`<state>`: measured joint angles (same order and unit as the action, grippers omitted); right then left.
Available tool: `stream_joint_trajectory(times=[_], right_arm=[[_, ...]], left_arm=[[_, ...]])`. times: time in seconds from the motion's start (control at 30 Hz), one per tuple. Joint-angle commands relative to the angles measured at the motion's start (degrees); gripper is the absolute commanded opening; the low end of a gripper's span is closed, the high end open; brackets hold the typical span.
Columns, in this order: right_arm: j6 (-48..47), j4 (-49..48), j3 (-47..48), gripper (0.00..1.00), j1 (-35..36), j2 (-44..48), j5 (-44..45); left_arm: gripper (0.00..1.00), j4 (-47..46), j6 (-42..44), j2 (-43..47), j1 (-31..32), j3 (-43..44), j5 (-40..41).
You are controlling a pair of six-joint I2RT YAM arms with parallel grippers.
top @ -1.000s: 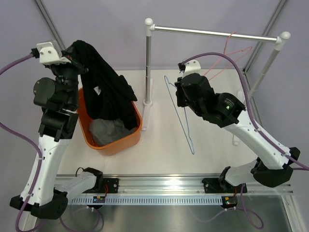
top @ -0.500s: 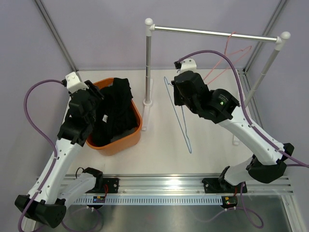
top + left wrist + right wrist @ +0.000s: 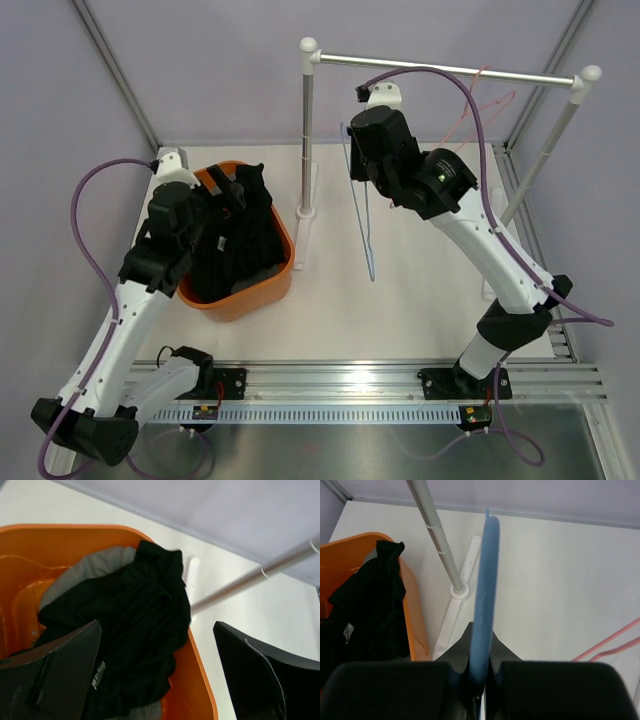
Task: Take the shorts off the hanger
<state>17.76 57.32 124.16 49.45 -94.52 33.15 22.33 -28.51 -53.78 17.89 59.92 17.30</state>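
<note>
The black shorts [image 3: 240, 245] lie heaped in the orange basket [image 3: 245, 298], free of any hanger. In the left wrist view the black shorts [image 3: 135, 610] cover the grey shorts [image 3: 82, 572], which show only at the basket's far and near sides. My left gripper [image 3: 232, 190] hovers just above the heap, open, with nothing between its fingers [image 3: 260, 670]. My right gripper [image 3: 356, 165] is shut on a bare blue hanger [image 3: 364, 220], held up near the rack's left post. In the right wrist view the blue hanger [image 3: 485, 580] runs straight out from the shut jaws.
A clothes rack stands at the back, with a metal rail [image 3: 440, 70] and a left post [image 3: 307, 130] on a white foot [image 3: 457, 605]. A pink hanger [image 3: 480, 110] hangs near the rail's right end. The basket's rim [image 3: 60, 528] sits close to the post.
My left arm came down and dropped the black shorts into the basket, then opened. My right arm carried the blue hanger up and back toward the rail.
</note>
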Motion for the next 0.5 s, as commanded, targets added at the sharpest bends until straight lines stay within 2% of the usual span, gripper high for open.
stream_joint_trajectory(times=[0.0, 0.2, 0.47], right_arm=[[-1.23, 0.25, 4.16, 0.0, -3.74, -2.42, -2.11], [-7.11, -7.65, 0.04, 0.0, -10.32, 0.3, -12.65], [-11.51, -13.63, -2.87, 0.0, -18.33, 2.94, -25.48]], left_arm=[[0.99, 3.5, 1.88, 1.39, -0.14, 6.25, -10.87], [0.99, 8.95, 7.32, 4.47, -0.14, 7.67, -21.15], [0.99, 11.69, 12.51, 12.19, -0.14, 1.08, -26.08]])
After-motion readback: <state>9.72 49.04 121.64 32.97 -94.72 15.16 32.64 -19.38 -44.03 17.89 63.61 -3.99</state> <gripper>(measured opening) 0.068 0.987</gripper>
